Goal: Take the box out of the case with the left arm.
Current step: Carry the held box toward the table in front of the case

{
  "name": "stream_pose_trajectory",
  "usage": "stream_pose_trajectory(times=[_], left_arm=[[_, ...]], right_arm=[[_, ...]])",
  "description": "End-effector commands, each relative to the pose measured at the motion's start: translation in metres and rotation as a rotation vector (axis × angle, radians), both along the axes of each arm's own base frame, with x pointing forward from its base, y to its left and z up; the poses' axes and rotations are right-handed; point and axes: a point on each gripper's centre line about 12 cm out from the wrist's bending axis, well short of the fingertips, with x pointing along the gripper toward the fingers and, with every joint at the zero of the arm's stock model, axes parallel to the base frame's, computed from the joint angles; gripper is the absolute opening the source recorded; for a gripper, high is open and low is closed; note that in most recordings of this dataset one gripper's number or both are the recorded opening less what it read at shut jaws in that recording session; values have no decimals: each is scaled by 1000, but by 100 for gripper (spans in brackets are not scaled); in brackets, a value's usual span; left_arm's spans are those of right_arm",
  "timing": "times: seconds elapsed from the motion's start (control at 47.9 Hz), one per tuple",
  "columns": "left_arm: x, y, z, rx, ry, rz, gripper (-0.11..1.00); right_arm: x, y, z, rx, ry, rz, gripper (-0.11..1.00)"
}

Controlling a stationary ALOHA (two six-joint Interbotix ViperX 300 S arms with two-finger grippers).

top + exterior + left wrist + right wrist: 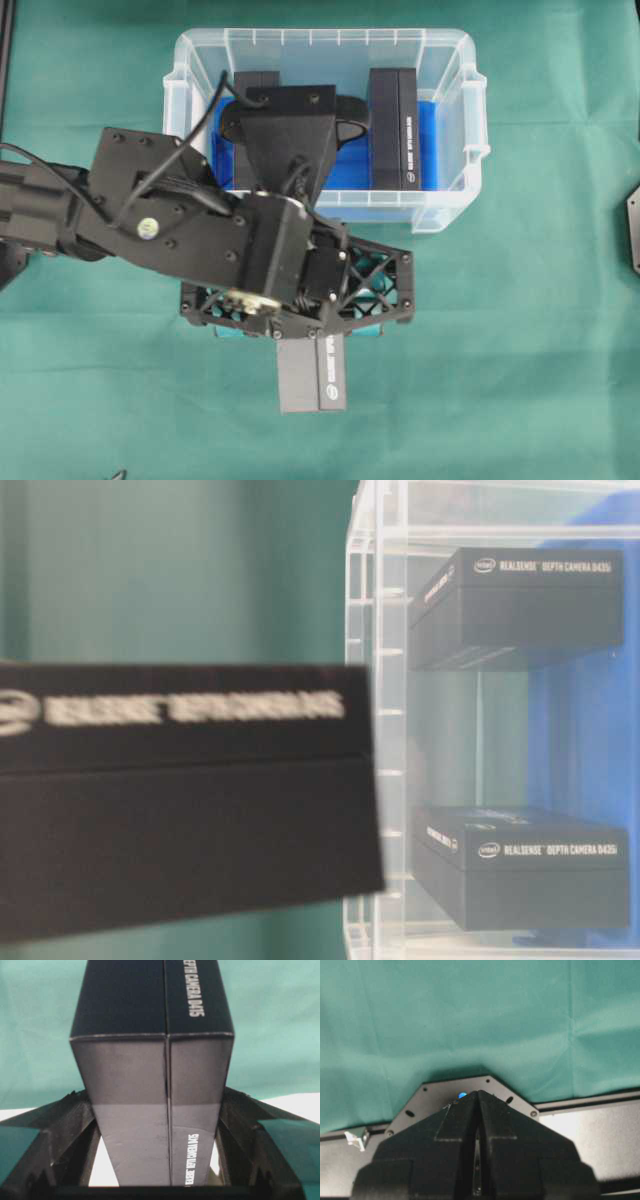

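Note:
My left gripper (pixel 300 335) is shut on a black box (pixel 312 375), outside the case and over the green cloth in front of it. The left wrist view shows that box (pixel 150 1075) filling the gap between the fingers (pixel 60 1130), white lettering on its side. At table level the held box (pixel 180 800) is large and blurred, left of the case wall (pixel 365 680). The clear case (pixel 455 60) with its blue floor holds two more black boxes: one at the right (pixel 393 128), one at the left (pixel 255 85) mostly hidden under my arm. My right gripper (pixel 477 1097) is shut and holds nothing.
Green cloth covers the table around the case. A grey metal plate (pixel 430 1095) lies just beyond the right gripper's tips, and a dark plate edge (pixel 632 230) shows at the right border of the overhead view. The left arm's links (pixel 120 200) span the left side.

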Motion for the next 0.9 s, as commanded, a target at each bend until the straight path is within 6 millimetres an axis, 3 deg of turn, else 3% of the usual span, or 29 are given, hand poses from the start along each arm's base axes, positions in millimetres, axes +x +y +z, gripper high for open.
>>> stream_pose_trajectory(times=[0.0, 0.23, 0.564, 0.878], left_arm=[[-13, 3, 21, -8, -57, 3, 59], [-3, 1, -13, -13, -82, -4, 59], [-10, 2, -66, -22, -104, 10, 59], [1, -3, -123, -40, -120, -2, 59]], right_arm=[[0, 0, 7, -1, -22, -4, 0], [1, 0, 7, -1, -20, -4, 0], [1, 0, 7, -1, -20, -5, 0], [0, 0, 7, -1, -22, -5, 0]])
